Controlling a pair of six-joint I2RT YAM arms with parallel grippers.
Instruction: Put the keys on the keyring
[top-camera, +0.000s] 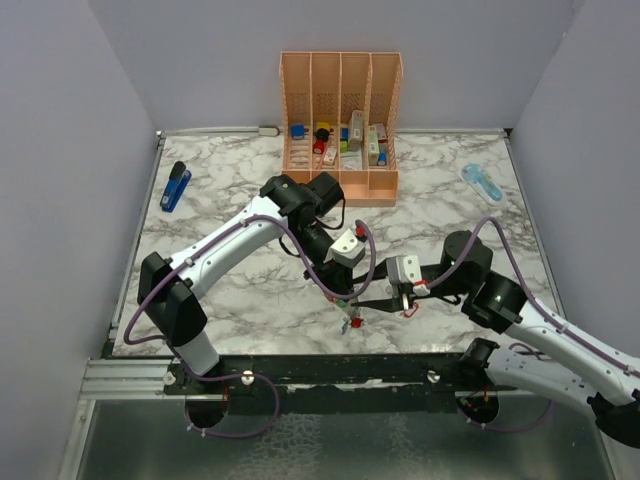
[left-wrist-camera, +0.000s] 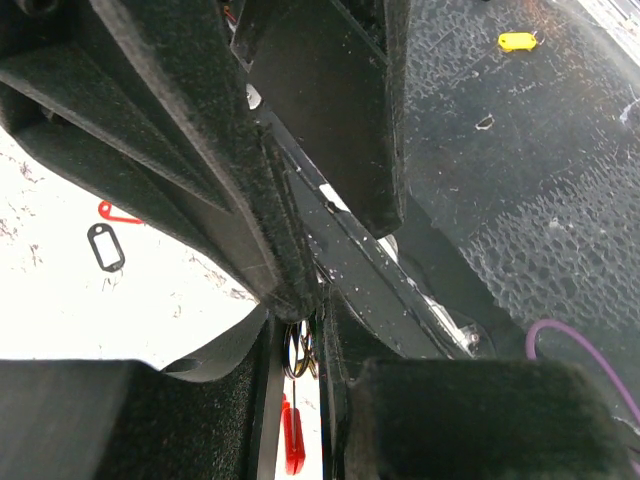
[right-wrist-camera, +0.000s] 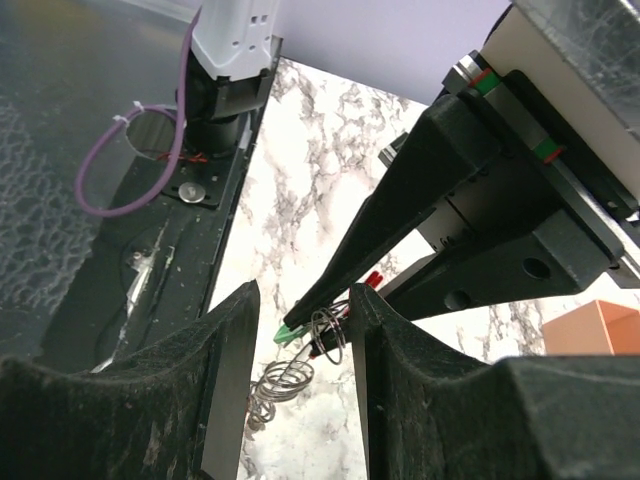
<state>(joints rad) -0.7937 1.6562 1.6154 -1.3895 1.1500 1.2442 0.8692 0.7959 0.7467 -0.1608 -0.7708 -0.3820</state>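
Note:
A bunch of wire rings with a green tag (right-wrist-camera: 291, 332) and a red tag (left-wrist-camera: 292, 440) hangs well above the front part of the table. My left gripper (top-camera: 343, 298) is shut on one metal ring (left-wrist-camera: 297, 356) of the bunch. Its tips (right-wrist-camera: 322, 300) show in the right wrist view, with a coil of rings (right-wrist-camera: 281, 384) dangling below. My right gripper (right-wrist-camera: 305, 305) is open, one finger on each side of the bunch, and meets the left gripper tip to tip (top-camera: 373, 302). The large red clip keyring is not in view. The keys' blades are hidden.
An orange organiser (top-camera: 341, 120) holding small items stands at the back. A blue stapler (top-camera: 175, 186) lies far left, and a light blue object (top-camera: 482, 182) lies far right. A black oval tag (left-wrist-camera: 105, 246) and a thin red piece (left-wrist-camera: 120, 214) lie on the marble. A yellow tag (left-wrist-camera: 517, 41) lies below the table.

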